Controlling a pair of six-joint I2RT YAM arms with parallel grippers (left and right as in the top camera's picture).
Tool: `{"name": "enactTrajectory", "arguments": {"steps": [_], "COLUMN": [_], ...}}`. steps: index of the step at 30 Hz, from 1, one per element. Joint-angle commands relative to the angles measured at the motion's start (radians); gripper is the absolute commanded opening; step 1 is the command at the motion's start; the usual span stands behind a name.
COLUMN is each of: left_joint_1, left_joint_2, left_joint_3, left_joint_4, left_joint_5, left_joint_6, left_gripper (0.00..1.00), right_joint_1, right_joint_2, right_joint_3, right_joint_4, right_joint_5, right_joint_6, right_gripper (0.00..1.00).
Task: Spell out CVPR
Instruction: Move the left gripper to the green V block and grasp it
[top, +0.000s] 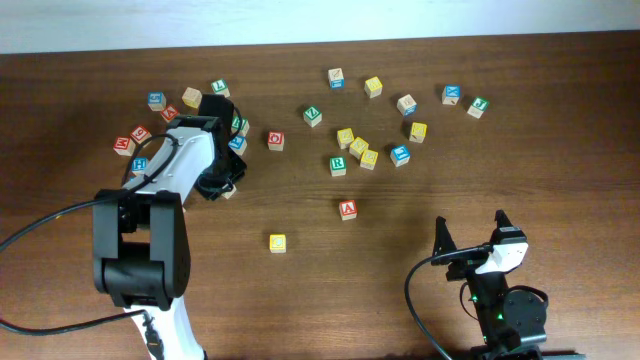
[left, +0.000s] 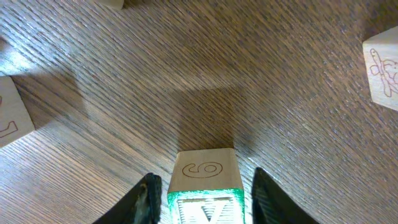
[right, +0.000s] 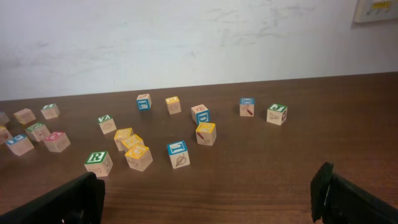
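My left gripper (top: 222, 180) is open at the left cluster of blocks. In the left wrist view its fingers (left: 202, 190) straddle a green-topped V block (left: 204, 169) with a 6 on its side. A small gap shows on each side of the block, which rests on the table. In the overhead view the gripper partly hides this block. A green R block (top: 339, 165) sits mid-table and also shows in the right wrist view (right: 98, 163). My right gripper (top: 470, 243) is open and empty near the front right edge (right: 208, 193).
Several letter blocks lie scattered across the back of the table, with a red A block (top: 348, 209) and a yellow block (top: 277, 242) nearer the front. Blocks with outlined markings flank the left gripper at the left (left: 12, 118) and the right (left: 382, 68).
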Motion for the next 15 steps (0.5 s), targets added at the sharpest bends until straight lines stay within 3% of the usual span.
{"name": "enactTrajectory", "arguments": {"steps": [1, 2, 8, 13, 15], "left_joint_1": [0.004, 0.004, 0.004, 0.004, 0.004], "left_joint_2": [0.008, 0.009, 0.010, 0.009, 0.009], "left_joint_3": [-0.005, -0.005, -0.005, -0.005, -0.004], "left_joint_4": [-0.002, -0.004, -0.009, -0.019, -0.019], "left_joint_5": [-0.004, -0.004, -0.004, -0.004, -0.003], "left_joint_6": [0.008, 0.008, 0.008, 0.008, 0.008], "left_gripper": [0.33, 0.39, 0.34, 0.19, 0.20], "right_joint_1": [-0.007, -0.007, -0.007, -0.007, -0.007], "right_joint_2": [-0.005, -0.005, -0.005, -0.005, -0.005], "right_joint_3": [-0.005, -0.005, -0.005, -0.005, -0.005], "right_joint_4": [-0.007, -0.007, -0.007, -0.007, -0.007], "right_joint_5": [0.008, 0.008, 0.008, 0.008, 0.008], "right_joint_6": [0.006, 0.006, 0.006, 0.006, 0.006], "right_gripper": [0.98, 0.98, 0.98, 0.98, 0.98]}}
